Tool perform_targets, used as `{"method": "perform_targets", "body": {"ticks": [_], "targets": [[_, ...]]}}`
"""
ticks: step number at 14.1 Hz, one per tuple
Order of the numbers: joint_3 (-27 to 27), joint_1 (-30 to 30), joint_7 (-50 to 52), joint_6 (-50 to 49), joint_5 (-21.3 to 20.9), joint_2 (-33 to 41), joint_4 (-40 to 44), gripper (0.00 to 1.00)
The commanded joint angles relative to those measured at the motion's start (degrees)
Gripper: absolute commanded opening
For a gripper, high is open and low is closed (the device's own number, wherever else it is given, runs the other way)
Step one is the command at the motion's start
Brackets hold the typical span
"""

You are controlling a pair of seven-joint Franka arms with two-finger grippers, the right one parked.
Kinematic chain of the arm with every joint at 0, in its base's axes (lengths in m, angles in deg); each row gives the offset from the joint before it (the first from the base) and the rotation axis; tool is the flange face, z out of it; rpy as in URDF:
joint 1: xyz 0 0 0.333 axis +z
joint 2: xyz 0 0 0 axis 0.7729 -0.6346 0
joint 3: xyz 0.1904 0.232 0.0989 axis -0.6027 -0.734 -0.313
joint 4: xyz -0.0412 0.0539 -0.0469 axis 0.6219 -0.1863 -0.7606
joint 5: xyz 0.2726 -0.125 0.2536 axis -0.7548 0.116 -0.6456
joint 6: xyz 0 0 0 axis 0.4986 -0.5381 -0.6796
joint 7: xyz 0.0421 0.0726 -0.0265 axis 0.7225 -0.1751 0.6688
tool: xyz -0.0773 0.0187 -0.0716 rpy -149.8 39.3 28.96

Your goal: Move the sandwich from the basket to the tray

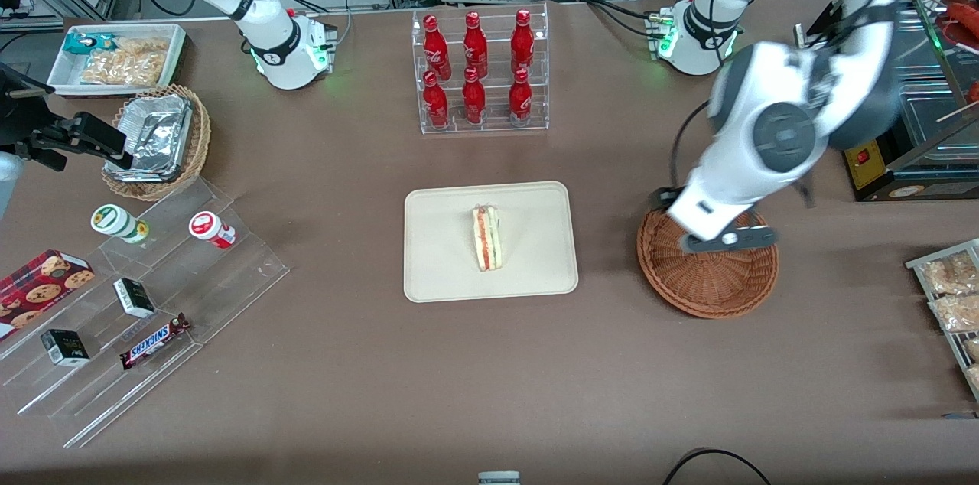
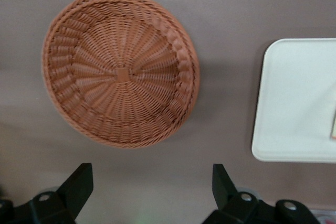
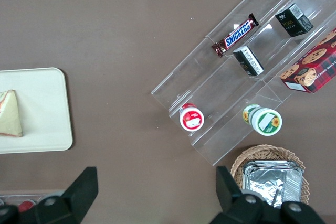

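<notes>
Now I see round reddish-brown woven wicker basket [image 1: 707,275] nearest camera, nothing in it. My left gripper [image 2: 152,187] hangs above it, fingers spread, holding nothing. Small triangular white-bread sandwich [image 1: 488,238] rests on flat cream-beige rectangular tray [image 1: 443,271] beside basket, toward parked arm's end.

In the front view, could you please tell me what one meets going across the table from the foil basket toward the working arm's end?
Foil basket → tray → sandwich → basket, with the gripper above it.
</notes>
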Motion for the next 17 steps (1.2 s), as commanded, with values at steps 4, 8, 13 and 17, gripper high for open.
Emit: {"method": "perform_targets", "body": {"ticks": [4, 8, 13, 17], "targets": [[12.58, 19.25, -13.65, -9.28, -0.13, 7.29, 1.24, 1.0], [18.03, 29.46, -20.43, -12.0, -1.62, 9.5, 2.64, 1.0], [23.48, 36.67, -21.41, -13.51, -3.3, 10.64, 5.2, 1.0], [23.04, 36.76, -21.24, -12.28, -3.38, 11.25, 5.28, 1.0]]}}
